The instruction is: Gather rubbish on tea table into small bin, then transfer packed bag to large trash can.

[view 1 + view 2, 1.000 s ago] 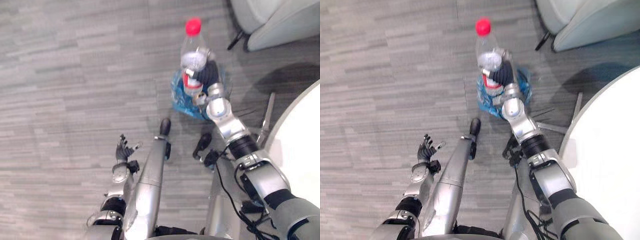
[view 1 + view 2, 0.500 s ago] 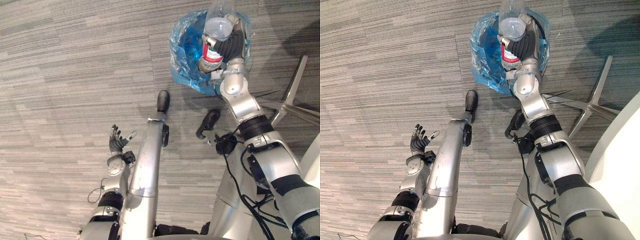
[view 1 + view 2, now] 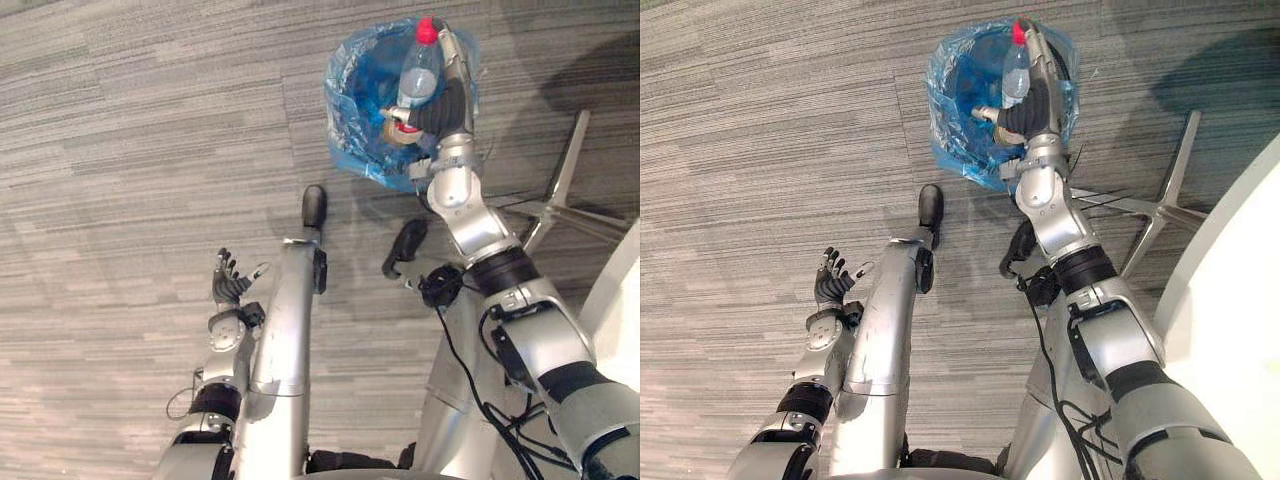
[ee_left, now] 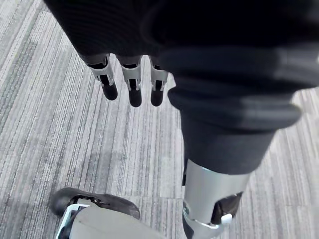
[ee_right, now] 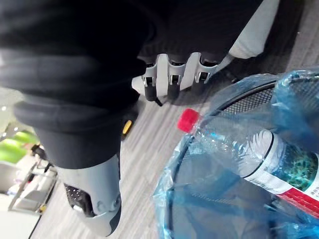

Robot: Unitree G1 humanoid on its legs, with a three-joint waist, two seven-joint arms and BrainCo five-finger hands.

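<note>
Binning of the bottle [image 3: 414, 75] is the step we read: it slants, red cap up, in the mouth of the blue-bagged bin [image 3: 340, 100], beside our right hand [image 3: 447, 100], whose fingers [image 5: 172, 79] reach straight and grip nothing. Next we judge that hand must lift clear and return to the tabletop [image 3: 1240, 280] for more rubbish; our left hand [image 3: 226, 283] hangs spread and empty. Grey plank floor [image 3: 130, 150] carries the bin, near a chair base [image 3: 560, 170].

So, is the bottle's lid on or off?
On: the red cap closes the bottle, which slants over the blue-lined bin.
</note>
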